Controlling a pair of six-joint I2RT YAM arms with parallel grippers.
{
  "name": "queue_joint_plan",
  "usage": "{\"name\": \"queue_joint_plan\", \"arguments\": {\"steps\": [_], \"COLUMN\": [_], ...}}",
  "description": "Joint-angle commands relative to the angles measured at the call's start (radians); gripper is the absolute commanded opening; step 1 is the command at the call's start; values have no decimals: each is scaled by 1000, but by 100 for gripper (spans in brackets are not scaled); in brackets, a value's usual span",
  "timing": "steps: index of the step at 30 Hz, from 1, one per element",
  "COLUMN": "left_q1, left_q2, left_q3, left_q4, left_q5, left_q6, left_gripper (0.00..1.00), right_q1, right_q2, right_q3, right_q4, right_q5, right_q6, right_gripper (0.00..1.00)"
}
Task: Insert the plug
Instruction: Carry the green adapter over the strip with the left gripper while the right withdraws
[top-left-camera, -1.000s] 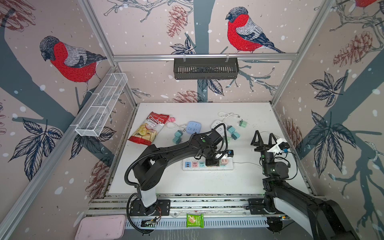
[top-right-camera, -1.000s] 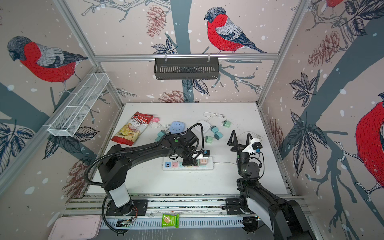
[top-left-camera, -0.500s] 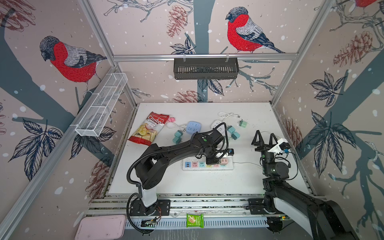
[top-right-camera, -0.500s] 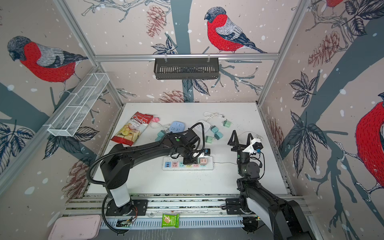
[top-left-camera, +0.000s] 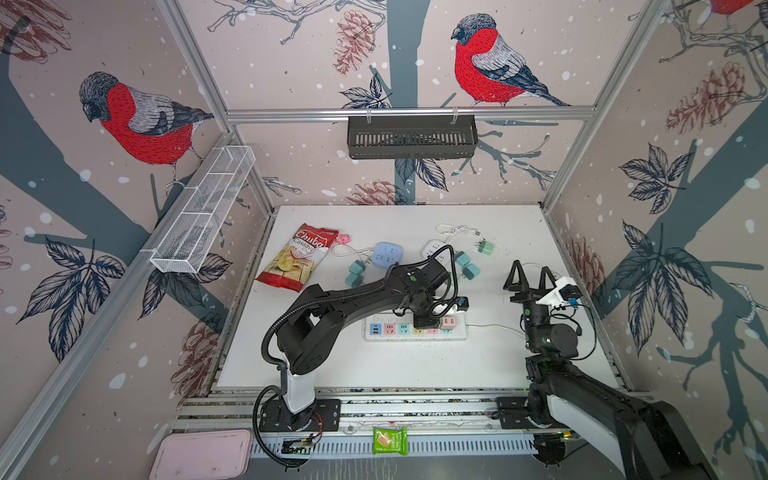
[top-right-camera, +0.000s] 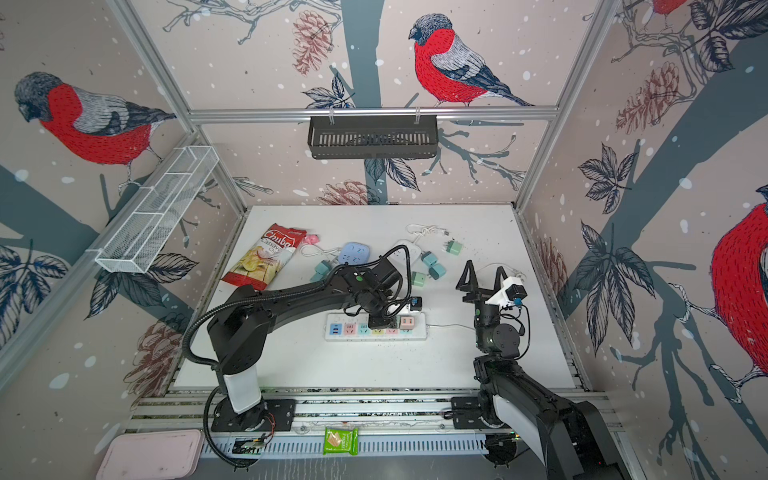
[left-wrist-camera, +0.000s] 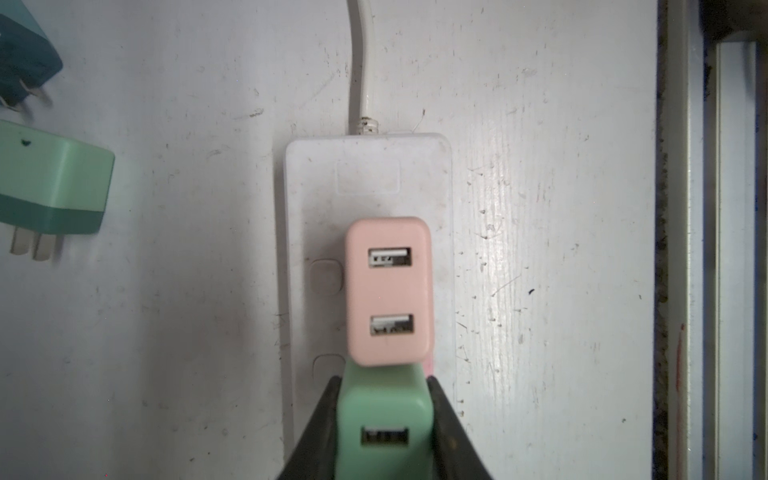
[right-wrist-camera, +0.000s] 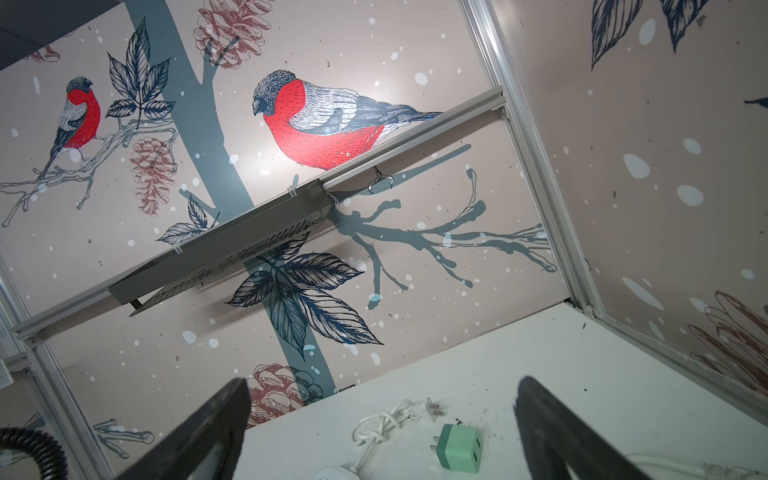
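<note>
Left jaws: pinching the green plug (left-wrist-camera: 382, 415) by its two sides, with the left gripper (left-wrist-camera: 384, 380) pointing down at a slant.
Green plug: sitting between the pads with its USB face up, over the power strip (left-wrist-camera: 368, 174) and just left of the pink plug (left-wrist-camera: 388, 291); its prongs are hidden, so I cannot tell whether they are seated.
Pink plug: standing in the strip, near its right end.
Power strip: lying left to right on the table (top-left-camera: 415, 365), its cord (left-wrist-camera: 359, 62) running off to the right.
Right jaws: standing spread wide and holding nothing, with the right gripper (top-left-camera: 531, 268) pointing about level toward the back wall, well right of the strip.
Mint charger (right-wrist-camera: 459, 448): lying on the far part of the table beside a knotted white cable (right-wrist-camera: 374, 428).
</note>
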Motion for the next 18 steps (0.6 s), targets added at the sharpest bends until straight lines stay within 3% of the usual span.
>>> {"name": "queue_joint_plan", "arguments": {"steps": [1, 10, 18], "left_q1": [1, 8, 18], "left_q2": [10, 25, -23], "left_q3": [17, 30, -48], "left_q4": [-15, -34, 67], "left_q5": [15, 12, 35], "left_q6": [11, 5, 7], "left_gripper": [0, 0, 0], "right_q1": [-3, -10, -20], "right_q2": [-3, -4, -5], "right_q3": [-174, -172, -169], "right_q4": [31, 25, 16], "right_q5": [3, 5, 6], "right_q6": [18, 28, 38], "right_gripper": [100, 100, 100]}}
